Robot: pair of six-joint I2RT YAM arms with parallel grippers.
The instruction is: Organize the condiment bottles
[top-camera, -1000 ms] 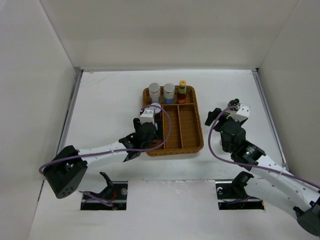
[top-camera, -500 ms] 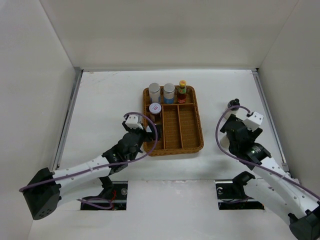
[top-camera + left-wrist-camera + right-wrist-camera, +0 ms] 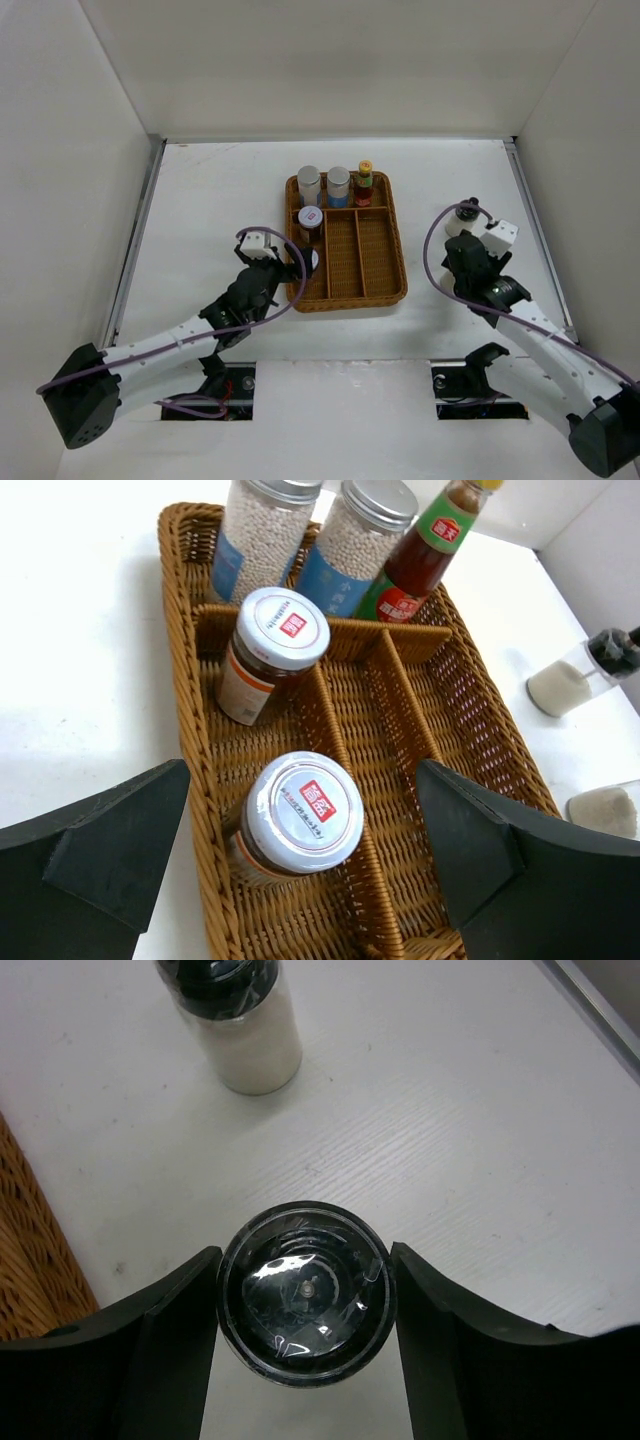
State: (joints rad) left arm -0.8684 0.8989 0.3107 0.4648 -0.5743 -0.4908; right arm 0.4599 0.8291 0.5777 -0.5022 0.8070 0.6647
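**Left lets go, right takes hold**

Top: the left gripper [image 3: 296, 264] has backed off the tray [image 3: 396, 288]; the right gripper [image 3: 465, 232] has dropped onto the black-lid jar [image 3: 461, 214], out on the table.
Left wrist: jaws wide, white-lid jar [image 3: 300, 812] delivered to the left compartment.
Right wrist: both fingers [image 3: 175, 1345] pinch that black lid, so it likely goes in next.

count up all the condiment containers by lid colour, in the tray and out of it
silver-lidded jars: 2
white-pink-lidded jars: 2
yellow-capped sauce bottle: 1
black-lidded shakers: 2
total: 7
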